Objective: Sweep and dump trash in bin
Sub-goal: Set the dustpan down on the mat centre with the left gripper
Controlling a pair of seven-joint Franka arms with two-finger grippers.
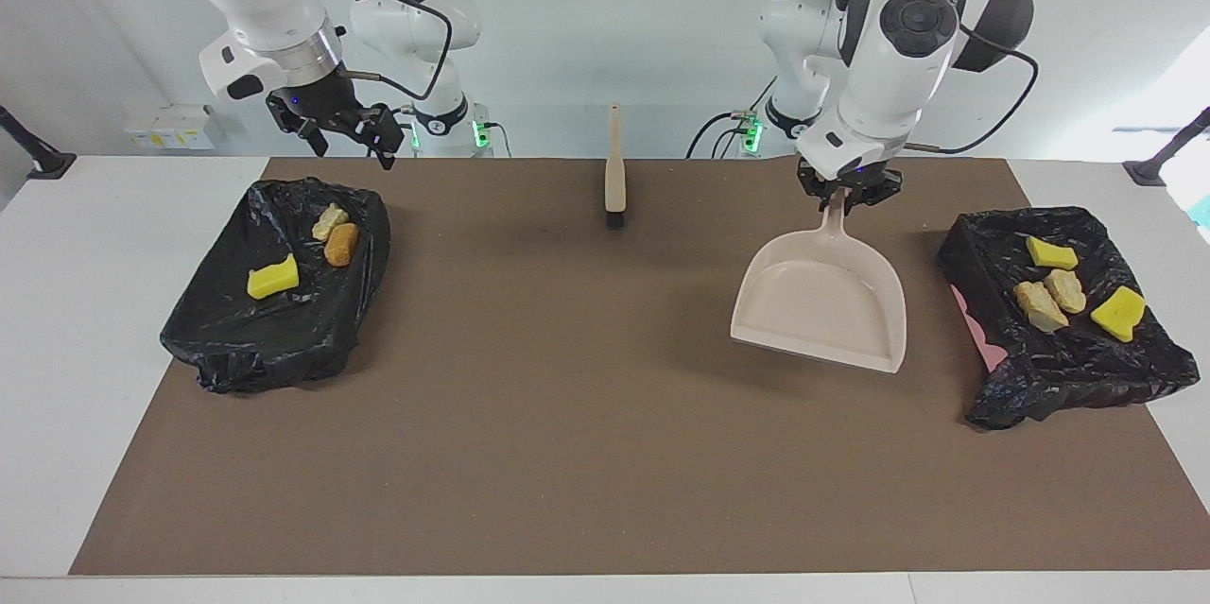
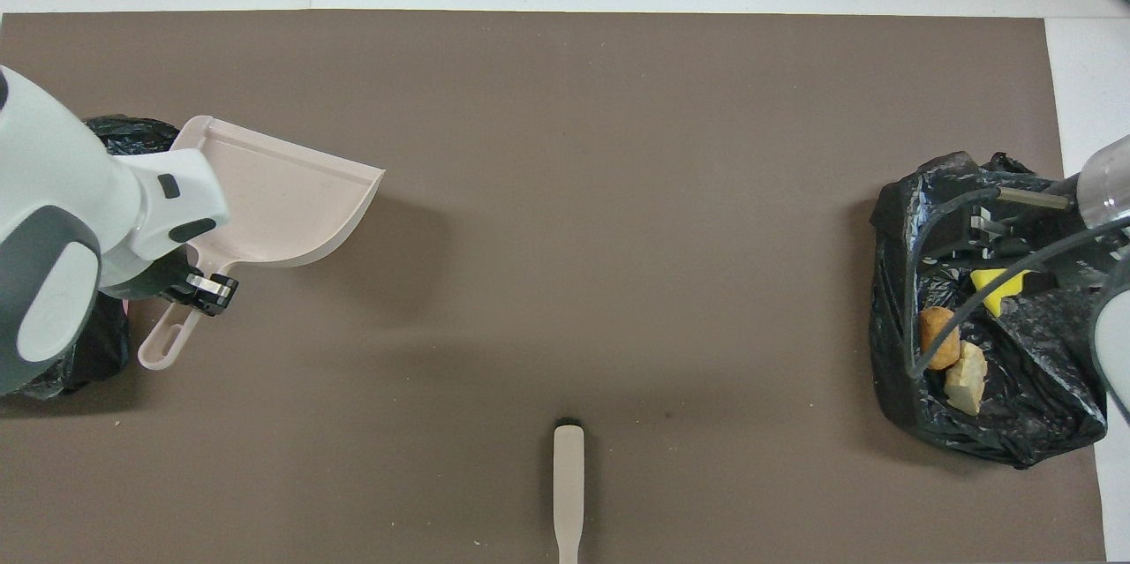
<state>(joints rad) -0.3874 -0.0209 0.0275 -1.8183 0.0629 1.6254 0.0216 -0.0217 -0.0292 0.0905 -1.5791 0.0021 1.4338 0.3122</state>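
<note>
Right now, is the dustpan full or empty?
Empty. The dustpan, held by the left gripper, shows a bare tray; the trash lies in the two bins.

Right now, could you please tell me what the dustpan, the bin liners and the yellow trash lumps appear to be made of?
Dustpan: looks like smooth beige moulded plastic with a slight sheen, held by the left hand.
Bin liners: thin glossy black plastic film, crinkled with shiny folds.
Yellow lumps: probably sponge foam, matte with cut, blocky faces.
</note>
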